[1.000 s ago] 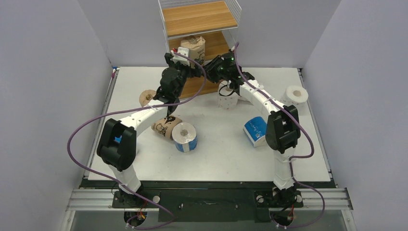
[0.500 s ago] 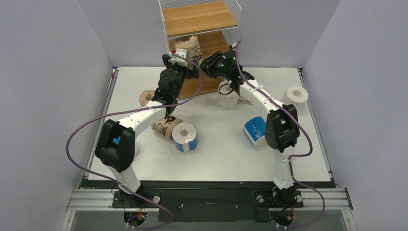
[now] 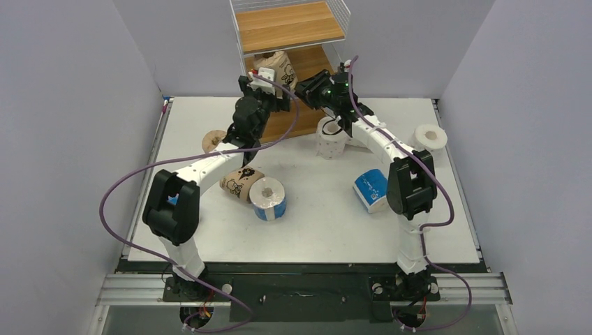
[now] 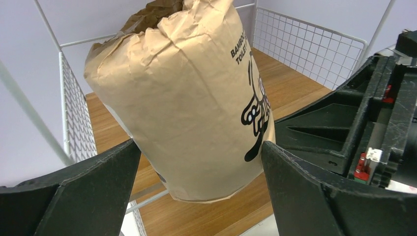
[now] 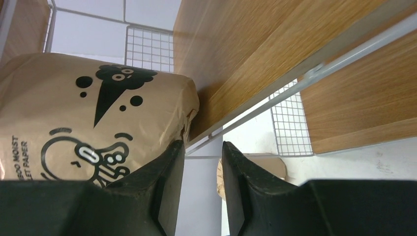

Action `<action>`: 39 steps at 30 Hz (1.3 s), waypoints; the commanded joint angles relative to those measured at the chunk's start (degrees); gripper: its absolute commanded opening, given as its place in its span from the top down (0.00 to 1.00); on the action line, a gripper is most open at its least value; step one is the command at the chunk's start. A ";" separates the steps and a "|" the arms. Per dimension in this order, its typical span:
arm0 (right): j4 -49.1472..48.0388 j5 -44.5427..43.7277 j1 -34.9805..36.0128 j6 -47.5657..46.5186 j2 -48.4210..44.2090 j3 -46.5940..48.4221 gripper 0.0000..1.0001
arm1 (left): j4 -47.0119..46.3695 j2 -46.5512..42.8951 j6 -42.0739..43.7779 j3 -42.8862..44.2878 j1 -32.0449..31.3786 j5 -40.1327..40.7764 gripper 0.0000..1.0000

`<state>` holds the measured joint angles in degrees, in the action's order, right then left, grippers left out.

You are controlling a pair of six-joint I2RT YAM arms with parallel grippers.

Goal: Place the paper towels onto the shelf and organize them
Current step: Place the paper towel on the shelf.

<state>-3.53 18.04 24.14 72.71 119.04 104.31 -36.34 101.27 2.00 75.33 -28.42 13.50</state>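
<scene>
A white table point(image 3: 314, 230) is enclosed by pale grey walls, and the shelf point(image 3: 290, 28) stands at its far edge. On the middle tier, at the front left, a tan-brown roll point(image 4: 187, 98) is seen tilted, its base over the front wire rail. The left tool point(image 4: 199, 147) is spread wide around this roll, with a finger laid against each side, so the roll appears to be held rather than released. The right tool point(image 5: 202, 152) is only narrowly parted with nothing between its fingers, and it sits just beside the same roll at the shelf edge.

The step in hand is judged to be setting this roll on the middle board. Next, the roll should be pushed further in and stood upright before the left fingers are drawn clear.

Several rolls are left on the table, among them a white roll point(image 3: 431, 136), a blue roll point(image 3: 370, 190) and another tan roll point(image 3: 237, 183).
</scene>
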 commanded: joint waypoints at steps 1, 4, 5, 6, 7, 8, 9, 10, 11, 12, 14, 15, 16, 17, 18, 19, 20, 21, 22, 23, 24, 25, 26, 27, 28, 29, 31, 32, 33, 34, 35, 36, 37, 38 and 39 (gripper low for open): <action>-5.83 1.23 -1.44 0.17 -2.93 0.24 0.68 | 0.62 2.55 0.84 5.31 -0.82 -0.95 0.10; -3.30 1.16 -2.27 -0.86 -3.57 -0.51 0.65 | 0.95 4.54 1.33 7.87 -1.35 -0.87 0.10; -2.83 0.86 -2.39 -1.44 -4.35 -0.99 0.65 | 1.17 4.94 1.40 8.37 -1.56 -0.86 0.10; -2.28 0.73 -2.75 -1.78 -5.40 -2.30 0.64 | 1.26 5.70 1.37 9.23 -1.64 -0.84 0.10; -2.19 0.45 -2.94 -2.31 -6.06 -3.08 0.63 | 1.40 6.05 1.30 9.99 -1.75 -0.84 0.10; -2.07 0.39 -3.26 -2.57 -7.46 -4.78 0.62 | 1.42 6.74 1.15 10.35 -1.82 -0.84 0.10; -1.91 0.10 -3.42 -3.03 -8.14 -5.64 0.61 | 1.46 7.10 0.88 11.00 -1.94 -0.84 0.10; -1.61 0.01 -3.87 -3.39 -9.54 -7.42 0.60 | 1.45 7.80 0.80 11.34 -2.01 -0.84 0.10; -1.45 -0.05 -4.24 -3.79 -10.28 -9.27 0.59 | 1.51 8.19 0.57 12.08 -2.12 -0.84 0.10; -1.42 -0.43 -4.48 -4.01 -12.05 -10.21 0.59 | 1.52 8.95 0.38 12.50 -2.19 -0.84 0.10; -1.24 -1.26 -4.98 -4.95 -14.60 -13.18 0.57 | 1.66 10.08 -0.08 13.83 -2.38 -0.98 0.10; -1.20 -1.52 -5.27 -5.60 -15.54 -15.15 0.57 | 1.76 10.48 -0.35 14.99 -2.52 -1.04 0.10; -1.21 -2.05 -5.39 -5.93 -17.16 -15.96 0.57 | 1.82 11.37 -0.47 15.62 -2.69 -1.15 0.10; -1.21 -2.35 -5.70 -6.44 -17.92 -17.52 0.56 | 2.04 11.87 -0.72 16.80 -2.73 -1.22 0.10; -1.22 -2.80 -5.82 -6.66 -19.36 -18.15 0.56 | 2.18 12.84 -0.88 17.49 -2.94 -1.26 0.10; -1.15 -3.00 -6.09 -7.06 -19.98 -19.14 0.56 | 2.49 13.31 -1.15 18.87 -2.99 -1.34 0.09; -1.10 -3.47 -6.20 -7.56 -21.11 -19.63 0.56 | 2.85 14.21 -1.31 19.49 -3.09 -1.35 0.09; -0.90 -3.64 -6.38 -7.88 -21.61 -20.32 0.56 | 2.98 15.16 -1.56 20.86 -3.15 -1.36 0.09; -0.75 -4.05 -6.52 -8.45 -22.48 -20.61 0.56 | 3.34 15.65 -1.63 21.55 -3.20 -1.37 0.09; -0.48 -4.23 -6.66 -8.76 -22.86 -21.01 0.56 | 3.63 16.57 -1.64 23.07 -3.16 -1.67 0.09; -0.37 -4.62 -6.70 -9.44 -23.57 -21.18 0.56 | 4.25 17.11 -2.44 23.88 -3.20 -1.83 0.09; -0.12 -4.78 -6.79 -9.78 -23.89 -21.41 0.56 | 4.61 17.99 -2.83 25.63 -3.25 -2.12 0.09; 0.03 -5.06 -6.81 -10.28 -24.39 -21.51 0.56 | 5.44 18.43 -3.24 27.12 -3.40 -2.23 0.09; 0.33 -5.27 -6.93 -10.65 -24.85 -21.74 0.56 | 5.82 18.94 -3.32 27.66 -3.44 -2.37 0.09; 0.43 -5.73 -7.01 -11.36 -25.06 -21.97 0.56 | 6.34 18.99 -3.25 28.11 -3.65 -2.40 0.09; 0.69 -6.26 -7.05 -11.67 -25.59 -22.14 0.56 | 6.48 18.64 -3.24 27.94 -3.74 -2.46 0.07; 1.13 -7.20 -7.08 -12.92 -26.40 -22.62 0.55 | 6.08 17.00 -3.14 26.12 -4.04 -2.81 0.00; 1.57 -7.52 -7.04 -13.82 -26.71 -22.87 0.55 | 5.37 16.22 -2.95 24.17 -4.19 -2.88 0.02; 1.80 -8.21 -7.07 -14.30 -27.34 -22.99 0.55 | 5.03 14.54 -3.00 23.20 -4.23 -2.98 0.03; 2.15 -8.47 -7.08 -15.15 -27.62 -23.18 0.55 | 4.41 13.54 -3.13 21.15 -4.33 -3.01 0.03; 2.31 -8.99 -7.09 -15.54 -28.27 -23.32 0.54 | 4.02 11.52 -3.18 20.15 -4.34 -3.10 0.03; 2.59 -9.25 -7.09 -16.16 -28.61 -23.57 0.54 | 3.56 10.54 -3.22 18.26 -4.35 -3.15 0.04; 2.75 -9.67 -7.05 -17.02 -29.33 -23.69 0.53 | 3.49 8.35 -3.31 17.43 -4.40 -3.22 0.04; 3.14 -9.99 -6.97 -17.49 -29.76 -23.93 0.53 | 3.43 7.24 -3.58 15.54 -4.42 -3.11 0.04; 3.25 -10.67 -6.90 -18.30 -30.54 -24.04 0.52 | 3.06 4.78 -3.84 14.40 -4.59 -3.07 0.04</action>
<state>0.16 10.66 17.54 58.67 93.69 80.55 -30.04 115.72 -0.73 92.77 -32.53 11.46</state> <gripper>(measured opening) 0.469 0.967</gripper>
